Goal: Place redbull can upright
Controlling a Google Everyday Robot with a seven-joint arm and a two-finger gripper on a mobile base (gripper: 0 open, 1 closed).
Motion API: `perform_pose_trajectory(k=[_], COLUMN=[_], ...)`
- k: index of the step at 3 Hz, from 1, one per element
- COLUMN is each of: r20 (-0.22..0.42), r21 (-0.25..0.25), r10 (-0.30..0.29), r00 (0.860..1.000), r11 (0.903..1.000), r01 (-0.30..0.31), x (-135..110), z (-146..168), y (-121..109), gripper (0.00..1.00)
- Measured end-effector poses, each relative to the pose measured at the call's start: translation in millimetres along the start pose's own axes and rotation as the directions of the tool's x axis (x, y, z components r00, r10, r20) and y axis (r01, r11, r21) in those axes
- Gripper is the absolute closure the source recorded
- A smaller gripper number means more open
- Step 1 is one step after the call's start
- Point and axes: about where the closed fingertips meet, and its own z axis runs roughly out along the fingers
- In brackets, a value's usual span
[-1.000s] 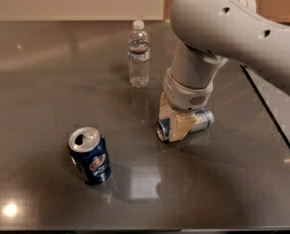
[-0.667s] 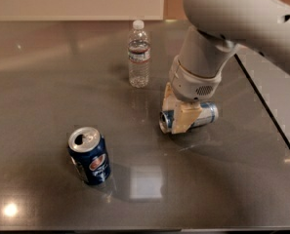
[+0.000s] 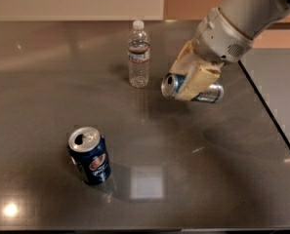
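The redbull can [image 3: 209, 92] is a slim silver-and-blue can held on its side in the air above the dark table [image 3: 47, 111], its silver top facing left. My gripper [image 3: 189, 80] is shut on the can's middle, with tan fingers [image 3: 196, 84] wrapped across it. The grey arm reaches in from the upper right. The can's shadow lies on the table below and to the right.
A clear water bottle [image 3: 138, 55] stands upright just left of the gripper. A dark-blue Pepsi can [image 3: 90, 156] stands at the front left. The table's right edge [image 3: 270, 116] runs diagonally close to the arm.
The gripper has lifted the redbull can off the table and risen with it. The can still lies sideways in the grip. The bottle and the Pepsi can have not moved.
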Motion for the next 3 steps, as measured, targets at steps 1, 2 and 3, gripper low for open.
perform_pose_trajectory(k=[1, 2, 3], r20=[0.198, 0.406, 0.559], r21=[0.034, 0.051, 0.045], r10=[0.050, 0.112, 0.151], r00=[0.979, 0.907, 0.815], r11=[0.9977, 0.9881, 0.9762], r01=[-0.058, -0.145, -0.212], x=[-8.9, -16.6, -20.3], z=[-15.5, -23.3, -21.2], y=[-10.2, -11.4, -6.3], gripper=[1.00, 1.00, 1.00])
